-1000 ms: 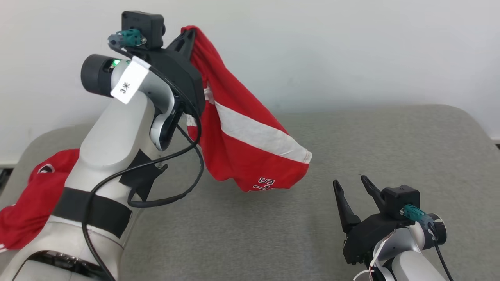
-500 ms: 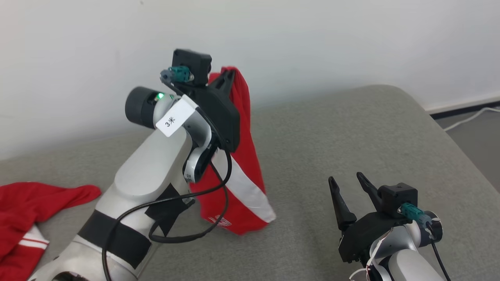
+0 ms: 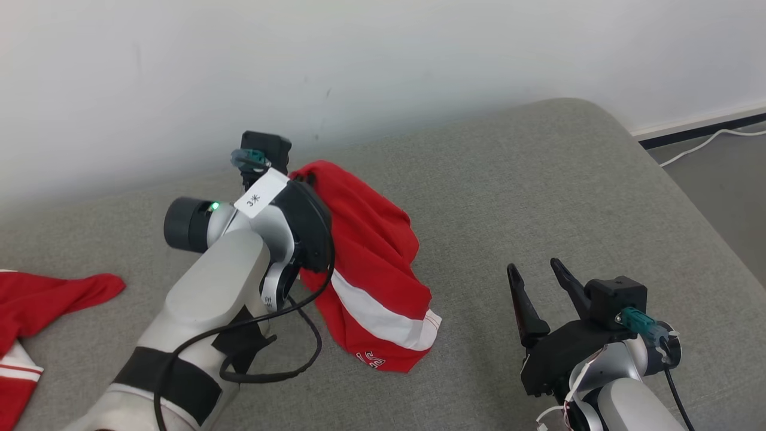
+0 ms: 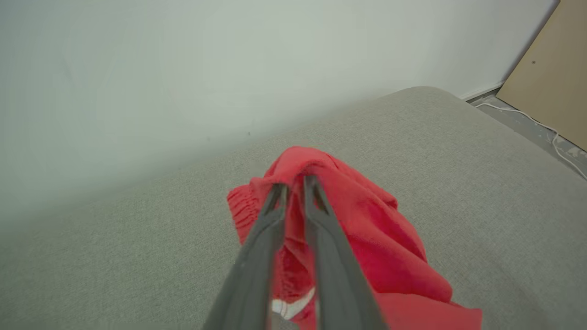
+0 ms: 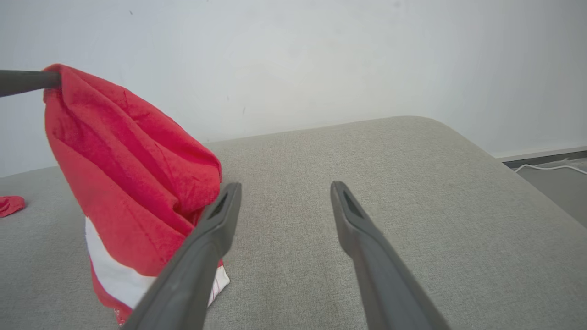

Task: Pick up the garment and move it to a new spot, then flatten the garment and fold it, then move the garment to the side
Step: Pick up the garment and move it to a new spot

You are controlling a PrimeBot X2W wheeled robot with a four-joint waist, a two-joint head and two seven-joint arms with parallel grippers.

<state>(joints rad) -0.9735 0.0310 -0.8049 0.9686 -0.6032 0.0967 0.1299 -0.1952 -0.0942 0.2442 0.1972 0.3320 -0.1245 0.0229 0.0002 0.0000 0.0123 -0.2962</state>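
**Red garment pinched at its peak above a grey table top**

Head view: the red garment [image 3: 371,251], soft knit with a white band, is seen heaped on the cloth-covered grey table top near the white wall [image 3: 419,48]. Its left part is hidden by the pale left arm [image 3: 215,281], on which a white tag [image 3: 260,196] reading "3米" is fixed. White letters at the hem cannot be read. Another red cloth [image 3: 42,299] lies at the left edge, well apart. The right gripper [image 3: 534,266] is held with fingers spread, empty, to the garment's right.

Left wrist view: the left gripper [image 4: 293,181] is shown pressed almost together, pinching the garment's top fold. A brown board [image 4: 545,91] is seen leaning at the far right.

Right wrist view: the garment is raised to a peak, its lower end resting on the table top.
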